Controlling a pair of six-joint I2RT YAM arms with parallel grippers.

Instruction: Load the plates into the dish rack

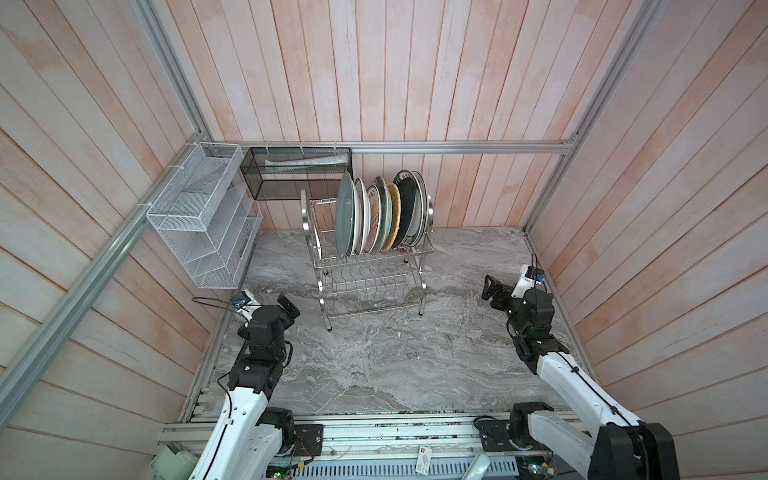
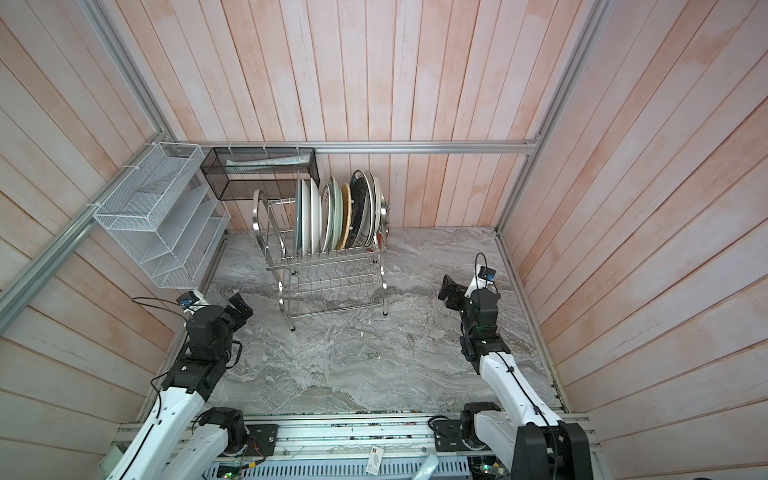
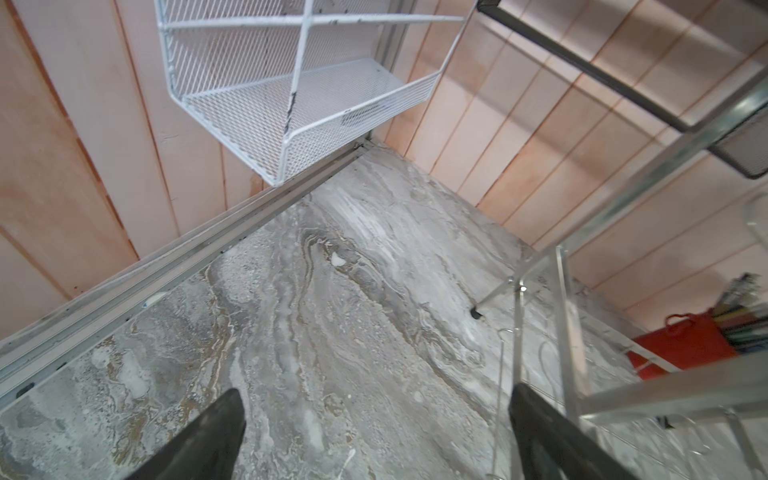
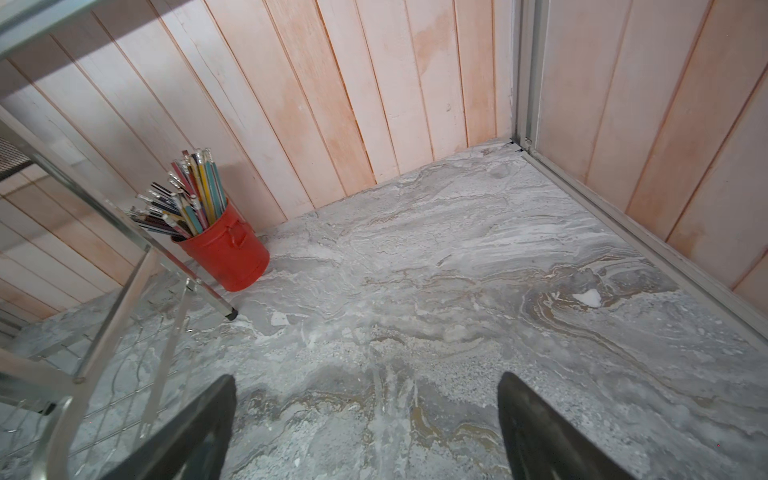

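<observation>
Several plates (image 1: pixel 345 216) (image 2: pixel 305 216) stand on edge, packed side by side, in the upper tier of the steel dish rack (image 1: pixel 374 260) (image 2: pixel 328 259) at the back middle of the table in both top views. Its lower tier holds nothing. My left gripper (image 1: pixel 291 307) (image 2: pixel 242 306) (image 3: pixel 374 399) hovers open over bare marble near the rack's front left leg (image 3: pixel 561 311). My right gripper (image 1: pixel 489 291) (image 2: pixel 445 286) (image 4: pixel 368 386) is open too, well to the right of the rack (image 4: pixel 124 299), with nothing between its fingers.
A red cup (image 4: pixel 232 253) (image 3: pixel 685 345) with several coloured sticks stands on the table behind the rack. A white mesh organiser (image 1: pixel 203 216) (image 3: pixel 291 104) hangs on the left wall and a black mesh basket (image 1: pixel 297 174) on the back wall. Wooden walls enclose the marble table (image 1: pixel 395 353).
</observation>
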